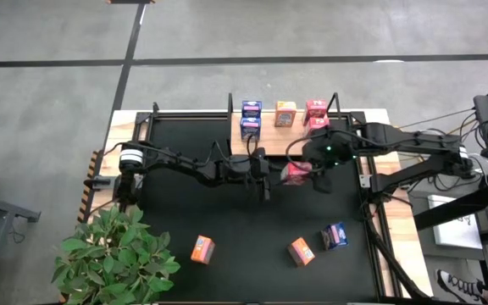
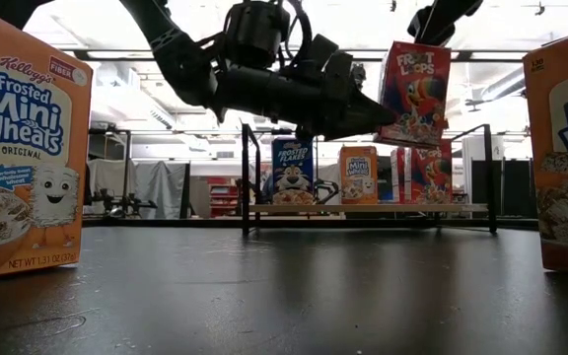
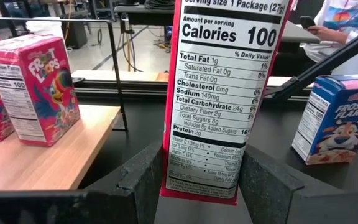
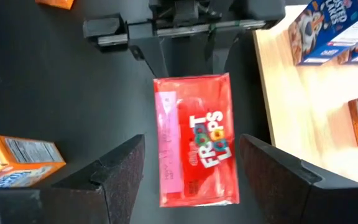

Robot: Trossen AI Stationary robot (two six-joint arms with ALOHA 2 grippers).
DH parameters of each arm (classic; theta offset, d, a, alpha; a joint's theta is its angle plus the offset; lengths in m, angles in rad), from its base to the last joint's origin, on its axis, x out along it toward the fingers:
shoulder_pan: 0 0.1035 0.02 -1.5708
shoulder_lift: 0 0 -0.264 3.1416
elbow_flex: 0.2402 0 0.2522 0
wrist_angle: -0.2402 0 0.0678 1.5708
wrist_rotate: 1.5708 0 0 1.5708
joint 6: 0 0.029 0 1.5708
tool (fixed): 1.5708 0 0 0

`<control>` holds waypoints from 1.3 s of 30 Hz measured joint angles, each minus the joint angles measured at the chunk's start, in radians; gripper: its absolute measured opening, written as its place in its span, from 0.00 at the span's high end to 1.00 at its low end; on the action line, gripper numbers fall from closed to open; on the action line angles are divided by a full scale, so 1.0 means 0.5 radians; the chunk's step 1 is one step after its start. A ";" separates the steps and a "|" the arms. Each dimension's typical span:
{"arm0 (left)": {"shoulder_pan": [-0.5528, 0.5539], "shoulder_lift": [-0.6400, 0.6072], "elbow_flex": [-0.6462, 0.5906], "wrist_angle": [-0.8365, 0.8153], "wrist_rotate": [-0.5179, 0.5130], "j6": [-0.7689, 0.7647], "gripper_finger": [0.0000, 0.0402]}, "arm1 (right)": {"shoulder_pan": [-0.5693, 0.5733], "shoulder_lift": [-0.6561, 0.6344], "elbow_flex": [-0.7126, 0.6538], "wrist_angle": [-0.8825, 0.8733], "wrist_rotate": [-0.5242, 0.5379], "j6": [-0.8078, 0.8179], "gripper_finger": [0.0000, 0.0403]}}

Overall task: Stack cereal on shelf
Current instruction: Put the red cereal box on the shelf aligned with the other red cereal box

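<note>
The left gripper (image 3: 194, 186) is clamped on the lower end of a red-pink Froot Loops box (image 2: 414, 94), one finger on each broad side, holding it upright in the air just in front of the shelf (image 1: 269, 140). The right gripper (image 4: 188, 180) hangs directly above the same box with its fingers spread wide to either side of the top face and touching nothing. The box's long axis runs from the left gripper toward the right gripper, so the right arm is the nearer one to take it over from above.

On the shelf stand blue Frosted Flakes boxes (image 1: 251, 110), an orange Mini-Wheats box (image 1: 285, 113) and two more Froot Loops boxes (image 1: 316, 108). In front of the shelf, well apart on the black mat (image 1: 176, 212), lie two orange boxes (image 1: 202, 249) and one blue box (image 1: 335, 235).

Legible print: "Froot Loops", "Frosted Flakes", "Kellogg's Frosted Mini-Wheats Original", and on the held box's side panel, "Calories 100".
</note>
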 joint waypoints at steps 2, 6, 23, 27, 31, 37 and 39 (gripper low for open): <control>0.000 0.000 0.000 0.000 -0.001 0.000 0.57 | 0.000 0.030 0.005 -0.017 0.001 0.001 0.38; 0.000 0.000 0.010 0.000 0.000 -0.005 0.57 | 0.005 0.090 0.005 -0.017 0.019 -0.036 0.38; 0.001 0.000 0.013 -0.002 0.000 0.011 0.55 | 0.021 0.145 0.005 -0.030 0.115 -0.145 0.62; 0.001 0.000 0.014 -0.010 0.000 0.007 0.48 | 0.022 0.145 0.005 -0.035 0.155 -0.235 0.63; 0.007 -0.007 0.017 -0.086 -0.005 0.011 0.40 | -0.019 0.151 0.005 -0.049 0.220 -0.303 0.63; 0.027 -0.085 0.017 -0.349 -0.011 0.018 0.34 | -0.157 0.155 0.004 -0.059 0.276 -0.403 0.63; 0.027 -0.116 0.015 -0.439 -0.014 0.023 0.34 | -0.225 0.155 0.001 -0.063 0.301 -0.437 0.63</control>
